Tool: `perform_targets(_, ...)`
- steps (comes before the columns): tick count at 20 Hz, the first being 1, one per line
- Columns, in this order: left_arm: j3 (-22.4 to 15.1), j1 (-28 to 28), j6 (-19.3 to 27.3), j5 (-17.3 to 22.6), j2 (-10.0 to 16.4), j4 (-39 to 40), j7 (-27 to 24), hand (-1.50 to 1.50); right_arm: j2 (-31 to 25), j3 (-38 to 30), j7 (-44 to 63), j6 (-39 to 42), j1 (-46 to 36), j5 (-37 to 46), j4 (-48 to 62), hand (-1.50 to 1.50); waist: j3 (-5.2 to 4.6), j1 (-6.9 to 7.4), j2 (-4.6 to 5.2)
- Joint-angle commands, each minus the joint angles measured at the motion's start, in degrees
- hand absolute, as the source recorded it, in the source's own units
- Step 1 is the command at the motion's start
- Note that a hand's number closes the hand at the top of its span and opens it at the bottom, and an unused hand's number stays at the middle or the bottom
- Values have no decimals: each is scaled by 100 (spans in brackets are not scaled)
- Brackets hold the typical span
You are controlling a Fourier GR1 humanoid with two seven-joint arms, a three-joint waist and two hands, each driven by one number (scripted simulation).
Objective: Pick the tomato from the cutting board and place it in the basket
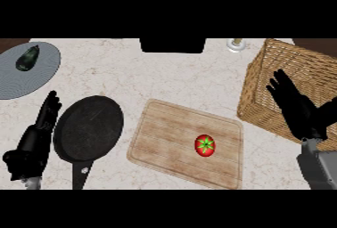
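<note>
A red tomato point(204, 145) with a green stem lies on the right part of the wooden cutting board point(164, 133) in the middle of the counter. The wicker basket point(263, 75) stands at the right, just beyond the board. My right hand point(299, 109) is open, fingers straight, raised in front of the basket's near wall, to the right of and above the tomato, not touching it. At the left edge my left hand point(36, 131) rests open, fingers up, beside the pan.
A black frying pan point(89, 129) lies left of the board, handle pointing to the near edge. A grey plate point(39, 78) with a dark eggplant point(27, 59) sits at the far left. A black box point(172, 44) and a small white object point(236, 44) stand at the back.
</note>
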Motion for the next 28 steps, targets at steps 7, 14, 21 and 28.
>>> perform_targets(7, 186, -470, -574, 735, -56, 472, 828, 0, -1069, 335, -1845, 455, -739, 1691, -846, 150, 116, -10, 96)
perform_targets(14, 337, -969, -977, 1013, -5, 998, 1068, 0, 1177, 2219, -1844, -2304, -853, 4258, -682, -150, 169, 70, 86)
perform_targets(21, 536, -1035, -1182, 1094, 19, 1360, 940, 0, 1942, 2734, 1867, -2211, -1863, 5724, -731, -150, 151, -59, -1)
perform_targets(28, 642, -937, -1142, 1101, 81, 1495, 1006, 0, 701, 2525, 4256, -162, -2762, 6662, -602, -150, 117, -275, -100)
